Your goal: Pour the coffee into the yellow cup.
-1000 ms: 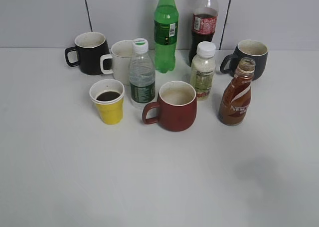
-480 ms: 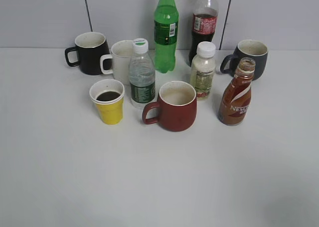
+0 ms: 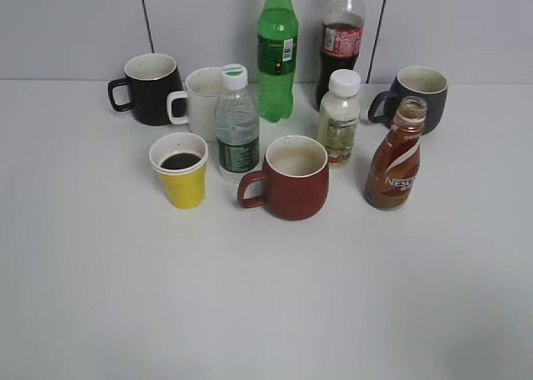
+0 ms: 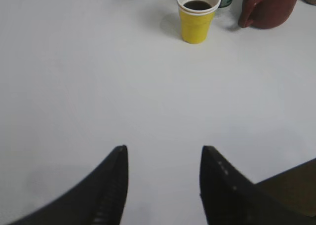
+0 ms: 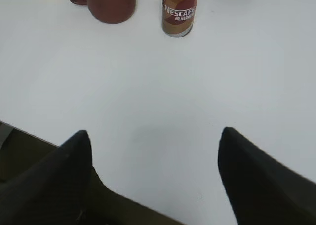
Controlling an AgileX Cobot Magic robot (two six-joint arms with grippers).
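Both grippers spread and empty, well back from the cups.

Left gripper [image 4: 163, 185] hangs over bare table [image 4: 98, 87], jaws apart; yellow cup [image 4: 197, 15] stands upright well ahead, dark coffee [image 4: 197, 5] inside. Right gripper [image 5: 155, 178] spread wider, over the table's near edge; uncapped coffee bottle [image 5: 179, 12] upright well ahead, right of the red mug [image 5: 108, 3]. The mug sits between cup and bottle.

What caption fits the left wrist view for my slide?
Open left gripper hovers over the bare table, facing the yellow cup holding dark coffee.
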